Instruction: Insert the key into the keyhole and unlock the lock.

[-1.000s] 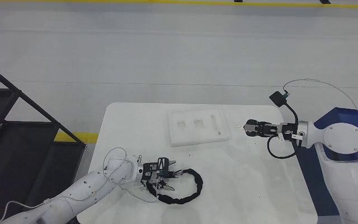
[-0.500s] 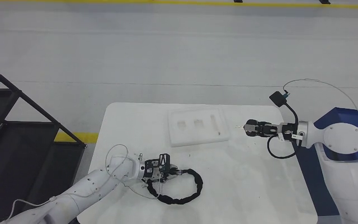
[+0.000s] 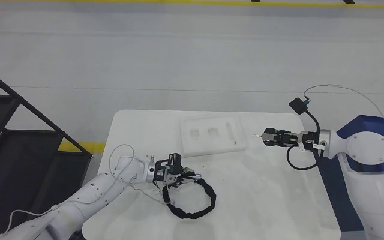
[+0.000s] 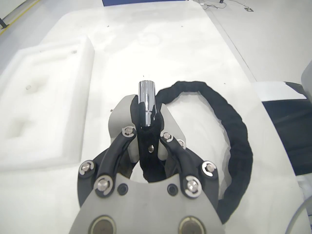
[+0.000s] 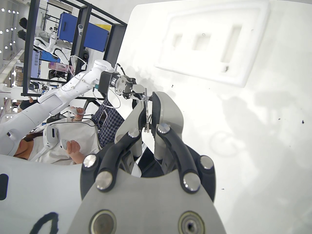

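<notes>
Your lock (image 4: 146, 103), a chrome barrel on a black sleeved cable, sits clamped in the left pincer (image 3: 179, 176), lower left of the top view. It has shifted over the last second: pincer and barrel went up-frame and slightly right, toward the foam tray (image 3: 210, 151). The cable loop stayed roughly put, so it now trails below and right of the pincer over the worktop (image 3: 270, 198). In the left wrist view the barrel sticks out past the fingertips, its free end pointing up-frame. The key (image 5: 147, 113), a thin flat blade, is pinched in the right pincer (image 3: 267, 135), centre right of the top view, just right of the tray. That arm hasn't budged across the frames. Reads as: lock being raised and presented, key waiting. The two are well apart, insertion not started. Can't tell if the barrel's free end is the keyhole, so check before you close the gap
</notes>
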Robot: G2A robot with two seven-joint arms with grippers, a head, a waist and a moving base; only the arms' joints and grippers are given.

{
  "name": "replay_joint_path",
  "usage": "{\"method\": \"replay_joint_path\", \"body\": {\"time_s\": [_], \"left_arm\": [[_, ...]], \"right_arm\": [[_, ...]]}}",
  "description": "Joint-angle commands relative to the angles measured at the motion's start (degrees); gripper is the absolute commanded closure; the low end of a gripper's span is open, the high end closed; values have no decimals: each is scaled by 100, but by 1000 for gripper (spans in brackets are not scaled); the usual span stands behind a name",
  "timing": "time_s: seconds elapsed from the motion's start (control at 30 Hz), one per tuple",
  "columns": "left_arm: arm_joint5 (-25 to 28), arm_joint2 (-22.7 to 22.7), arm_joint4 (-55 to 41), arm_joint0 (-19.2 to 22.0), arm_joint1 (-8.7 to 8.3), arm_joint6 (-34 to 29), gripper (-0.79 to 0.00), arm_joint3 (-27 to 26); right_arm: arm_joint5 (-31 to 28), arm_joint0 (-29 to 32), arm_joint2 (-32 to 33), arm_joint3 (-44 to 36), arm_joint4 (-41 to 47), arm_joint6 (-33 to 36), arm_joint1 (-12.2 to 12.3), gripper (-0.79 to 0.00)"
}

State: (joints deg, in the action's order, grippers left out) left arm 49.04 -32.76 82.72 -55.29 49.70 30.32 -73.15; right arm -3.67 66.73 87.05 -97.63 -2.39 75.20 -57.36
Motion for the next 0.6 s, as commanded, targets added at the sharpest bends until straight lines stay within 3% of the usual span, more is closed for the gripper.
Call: {"method": "replay_joint_path", "body": {"time_s": [0.0,0.13,0.27,0.57], "left_arm": [[153,-68,-32,46,-5,108,0,-120],[429,-181,-65,187,12,336,0,-303],[537,-226,17,388,76,494,0,-459],[630,-98,132,827,347,1120,0,-411]], "right_arm": [[0,0,0,0,0,0,0,0],[25,63,-61,7,-10,-8,-1,0],[250,80,-288,151,137,518,24,0],[517,186,-423,362,649,611,55,0]]}}
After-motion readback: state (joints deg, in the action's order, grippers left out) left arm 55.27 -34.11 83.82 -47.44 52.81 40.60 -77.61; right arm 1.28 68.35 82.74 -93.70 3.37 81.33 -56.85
